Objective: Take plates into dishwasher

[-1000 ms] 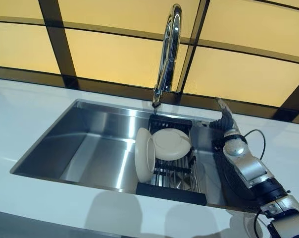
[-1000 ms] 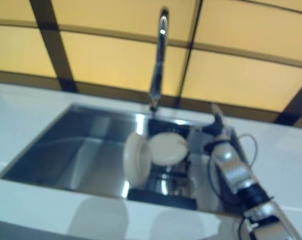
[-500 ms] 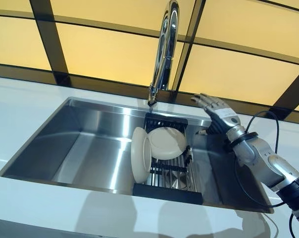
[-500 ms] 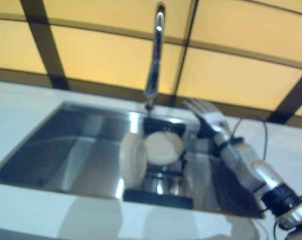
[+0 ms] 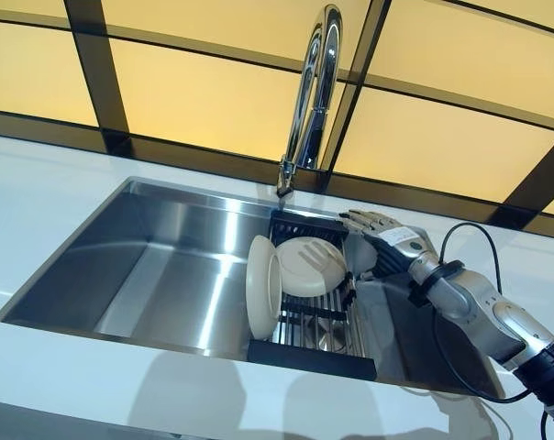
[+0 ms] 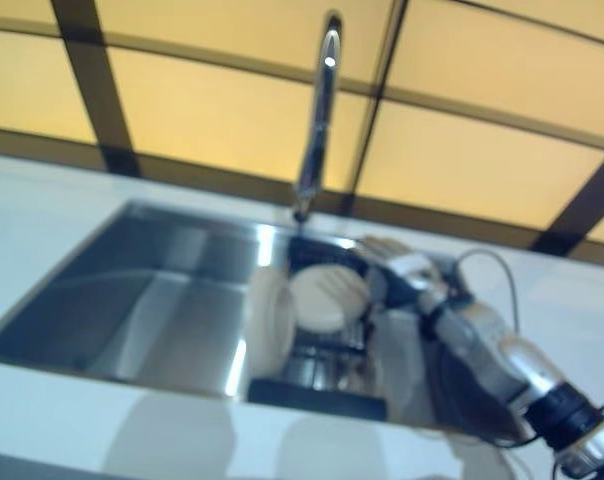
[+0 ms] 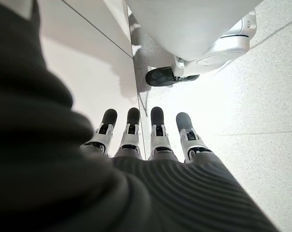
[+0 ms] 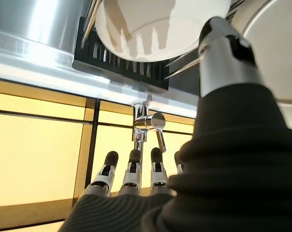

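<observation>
Two cream plates stand in a black dish rack (image 5: 310, 354) at the right end of the steel sink (image 5: 167, 266). One plate (image 5: 262, 286) is upright on its edge. The other, round plate (image 5: 313, 266) leans behind it, facing up. My right hand (image 5: 396, 246) is open, its straight fingers reaching over the rack's right side, close to the round plate (image 8: 155, 26). I cannot tell if they touch. One plate's rim (image 8: 276, 58) shows beside its thumb (image 8: 224, 53). My left hand (image 7: 157, 133) is open and hangs over the floor, holding nothing.
A tall chrome faucet (image 5: 307, 101) rises behind the rack. White counter (image 5: 48, 192) surrounds the sink, with yellow panels in dark frames behind it. The left wrist view shows a white cabinet front (image 7: 97, 67) and a white wheeled base (image 7: 209, 43) on a speckled floor.
My right hand has come down from the sink's back rim and moved left over the rack, towards the plates. The camera shifted a little.
</observation>
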Motion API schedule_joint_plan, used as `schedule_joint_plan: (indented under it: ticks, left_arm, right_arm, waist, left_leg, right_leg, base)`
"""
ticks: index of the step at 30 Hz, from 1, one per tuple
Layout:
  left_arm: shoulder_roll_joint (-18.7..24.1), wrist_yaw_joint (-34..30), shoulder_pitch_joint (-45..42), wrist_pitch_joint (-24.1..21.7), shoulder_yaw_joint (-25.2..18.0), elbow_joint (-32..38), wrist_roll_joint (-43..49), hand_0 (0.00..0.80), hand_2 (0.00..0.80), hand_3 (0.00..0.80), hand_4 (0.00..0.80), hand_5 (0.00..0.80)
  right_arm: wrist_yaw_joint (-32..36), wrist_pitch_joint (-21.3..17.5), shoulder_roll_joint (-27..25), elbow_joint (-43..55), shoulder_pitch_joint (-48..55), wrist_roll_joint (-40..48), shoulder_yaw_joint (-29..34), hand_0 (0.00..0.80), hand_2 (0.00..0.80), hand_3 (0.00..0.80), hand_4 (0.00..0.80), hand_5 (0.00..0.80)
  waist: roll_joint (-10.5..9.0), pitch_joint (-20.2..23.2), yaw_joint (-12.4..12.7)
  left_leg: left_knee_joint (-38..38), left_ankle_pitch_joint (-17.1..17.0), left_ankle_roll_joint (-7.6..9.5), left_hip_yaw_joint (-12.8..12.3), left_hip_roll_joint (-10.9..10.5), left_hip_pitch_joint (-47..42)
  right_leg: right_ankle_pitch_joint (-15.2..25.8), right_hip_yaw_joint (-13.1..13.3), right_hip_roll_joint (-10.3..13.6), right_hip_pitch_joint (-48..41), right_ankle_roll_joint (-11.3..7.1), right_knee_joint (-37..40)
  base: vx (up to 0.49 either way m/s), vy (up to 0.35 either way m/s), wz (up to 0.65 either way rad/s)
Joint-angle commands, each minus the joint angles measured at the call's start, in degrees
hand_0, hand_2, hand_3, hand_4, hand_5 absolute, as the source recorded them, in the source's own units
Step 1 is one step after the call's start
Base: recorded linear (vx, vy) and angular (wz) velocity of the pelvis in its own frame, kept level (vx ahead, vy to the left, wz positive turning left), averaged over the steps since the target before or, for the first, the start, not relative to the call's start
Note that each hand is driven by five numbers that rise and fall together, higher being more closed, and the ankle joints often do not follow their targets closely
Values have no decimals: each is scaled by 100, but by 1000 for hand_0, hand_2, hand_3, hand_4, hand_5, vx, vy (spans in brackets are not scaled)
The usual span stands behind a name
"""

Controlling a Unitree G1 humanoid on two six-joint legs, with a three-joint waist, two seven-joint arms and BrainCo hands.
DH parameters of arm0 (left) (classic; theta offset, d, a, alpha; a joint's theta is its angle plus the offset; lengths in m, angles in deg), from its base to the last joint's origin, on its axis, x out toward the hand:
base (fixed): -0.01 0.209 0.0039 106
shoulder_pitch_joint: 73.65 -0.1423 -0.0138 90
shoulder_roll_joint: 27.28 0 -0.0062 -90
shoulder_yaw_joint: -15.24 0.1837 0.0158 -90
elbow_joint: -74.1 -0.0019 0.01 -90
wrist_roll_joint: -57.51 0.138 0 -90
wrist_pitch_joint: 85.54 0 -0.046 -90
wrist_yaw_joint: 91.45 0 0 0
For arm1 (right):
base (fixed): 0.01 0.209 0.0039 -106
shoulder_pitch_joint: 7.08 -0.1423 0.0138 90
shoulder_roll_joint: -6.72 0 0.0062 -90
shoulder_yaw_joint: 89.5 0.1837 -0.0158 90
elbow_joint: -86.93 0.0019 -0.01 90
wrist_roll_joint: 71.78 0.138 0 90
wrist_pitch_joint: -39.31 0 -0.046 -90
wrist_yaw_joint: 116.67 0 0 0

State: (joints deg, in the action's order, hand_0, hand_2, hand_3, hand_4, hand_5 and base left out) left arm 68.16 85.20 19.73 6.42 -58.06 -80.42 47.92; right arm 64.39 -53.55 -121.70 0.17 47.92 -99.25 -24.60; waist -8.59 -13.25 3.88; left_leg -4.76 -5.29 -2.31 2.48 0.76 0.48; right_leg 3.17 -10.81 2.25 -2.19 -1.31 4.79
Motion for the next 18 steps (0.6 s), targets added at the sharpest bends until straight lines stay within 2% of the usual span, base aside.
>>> schedule_joint_plan:
  ticks: [1, 9, 18]
  left_arm:
    - [-16, -26, 108, -5, -64, -202, 200, 0, 0, 0, 0, 0]
    - [-64, -20, 94, 22, -51, -214, 253, 0, 0, 0, 0, 0]
    - [-68, -12, 98, 10, -38, -252, 311, 0, 0, 0, 0, 0]
  right_arm:
    - [61, 182, 213, 297, -31, 44, -67, 0, 0, 0, 0, 0]
    - [45, 479, 717, -165, 20, -60, -220, 0, 0, 0, 0, 0]
    - [-199, 613, 1026, -640, -91, -118, -343, 0, 0, 0, 0, 0]
  waist:
    - [-21, 287, 83]
    - [-15, 294, 162]
    - [-24, 260, 239]
  left_leg:
    - [207, 601, 442, -197, -176, -68]
    - [252, 617, 444, -171, -175, -70]
    - [247, 599, 440, -129, -170, -45]
  right_leg:
    - [-176, 216, 84, 183, -390, -543]
    - [-192, 165, 104, 145, -377, -557]
    - [-186, 127, 97, 147, -365, -553]
  base:
    - [0, 0, 0]
    - [0, 0, 0]
    - [0, 0, 0]
